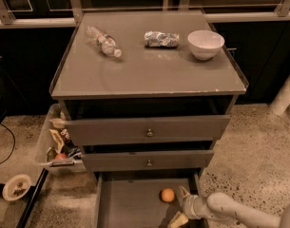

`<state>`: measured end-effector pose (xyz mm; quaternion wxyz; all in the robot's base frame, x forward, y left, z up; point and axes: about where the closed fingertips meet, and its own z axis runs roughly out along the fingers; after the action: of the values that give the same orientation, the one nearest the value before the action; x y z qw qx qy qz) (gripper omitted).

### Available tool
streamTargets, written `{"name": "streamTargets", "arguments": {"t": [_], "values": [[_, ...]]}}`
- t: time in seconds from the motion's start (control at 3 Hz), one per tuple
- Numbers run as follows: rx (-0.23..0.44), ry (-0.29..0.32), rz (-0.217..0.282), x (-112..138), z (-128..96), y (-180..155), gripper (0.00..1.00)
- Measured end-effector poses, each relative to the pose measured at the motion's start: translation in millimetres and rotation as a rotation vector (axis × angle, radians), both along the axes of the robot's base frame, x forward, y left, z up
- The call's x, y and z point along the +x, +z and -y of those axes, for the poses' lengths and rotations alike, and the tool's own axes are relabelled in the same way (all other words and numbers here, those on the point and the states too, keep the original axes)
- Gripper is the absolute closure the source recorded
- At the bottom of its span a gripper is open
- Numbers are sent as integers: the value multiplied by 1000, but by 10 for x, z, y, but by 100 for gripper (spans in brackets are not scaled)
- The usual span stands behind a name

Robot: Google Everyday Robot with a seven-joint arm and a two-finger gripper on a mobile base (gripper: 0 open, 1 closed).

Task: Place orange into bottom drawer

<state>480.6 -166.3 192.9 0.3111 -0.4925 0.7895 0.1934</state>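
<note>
The orange (168, 194) lies on the floor of the open bottom drawer (130, 204), toward its right side. My gripper (181, 205) is inside the drawer just right of and below the orange, open, with one finger (184, 193) above and one finger (178, 219) below. The orange sits apart from the fingers. The arm reaches in from the lower right.
Two drawers with round knobs (149, 133) sit above, slightly pulled out. On the cabinet top lie a plastic bottle (102, 40), a crumpled packet (161, 39) and a white bowl (206, 44). A bin of snacks (59, 144) stands left of the cabinet; a small plate (16, 187) lies on the floor.
</note>
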Motion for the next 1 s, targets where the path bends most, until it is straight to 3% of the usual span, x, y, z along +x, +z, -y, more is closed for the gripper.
{"name": "streamTargets", "arguments": {"t": [0.33, 0.67, 1.0], "values": [[22, 32, 52, -297, 165, 467, 0], [-43, 68, 104, -585, 330, 927, 0], [-151, 43, 200, -764, 452, 1299, 0]]}}
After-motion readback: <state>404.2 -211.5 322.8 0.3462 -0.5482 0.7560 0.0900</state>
